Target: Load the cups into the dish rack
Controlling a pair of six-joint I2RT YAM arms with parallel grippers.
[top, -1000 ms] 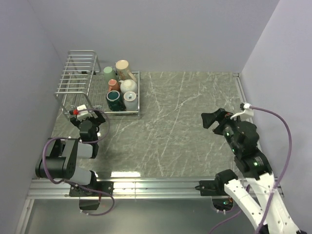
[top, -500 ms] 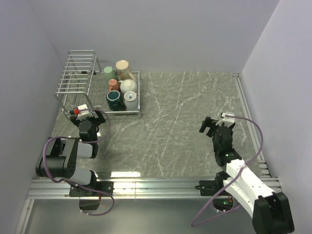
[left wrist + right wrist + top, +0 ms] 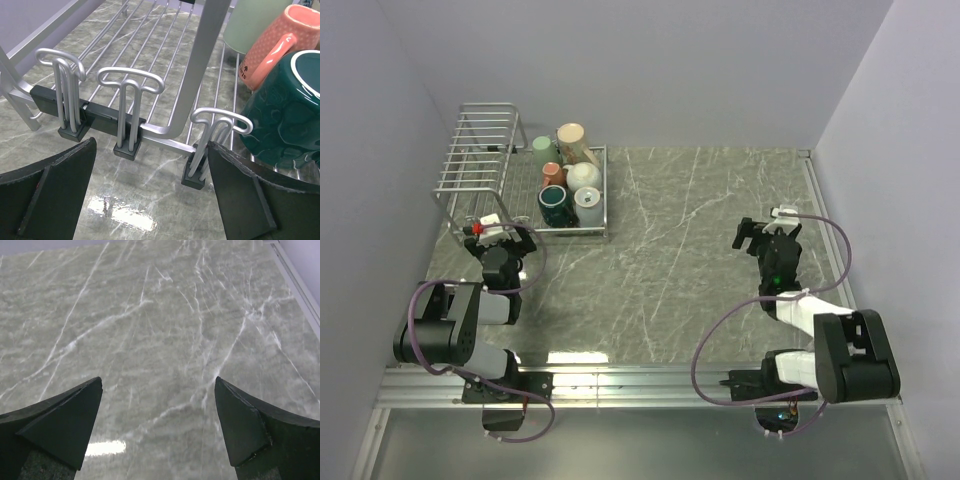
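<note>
Along the far left of the grey marbled worktop (image 3: 700,220), seen from above, sits the dish rack (image 3: 480,130), a silver wire frame with its taller barred section at the left. All six cups (image 3: 570,180) are packed close together on its flat grid at the right: pale green (image 3: 542,151) and tall beige (image 3: 574,140) farthest, orange-red (image 3: 552,174) and cream-white (image 3: 584,176) in the middle, dark green (image 3: 553,203) and pale blue (image 3: 588,205) nearest. No cup is left on the worktop, so loading looks finished. The left arm (image 3: 500,262) points at the rack's near edge, its jaws wide and holding nothing. The right arm (image 3: 780,270) is folded back at the right, well apart from the rack, jaws also wide and empty, probably parked clear of the work.

From the left wrist, both dark fingers (image 3: 55,190) frame the rack's near rim (image 3: 165,131) and its wire clips. Beyond them, on the right, the dark green cup (image 3: 285,125) rests on the grid touching the orange-red one (image 3: 272,45).

From the right wrist, two spread fingers (image 3: 60,425) hang over bare worktop (image 3: 160,330), with nothing between them.
</note>
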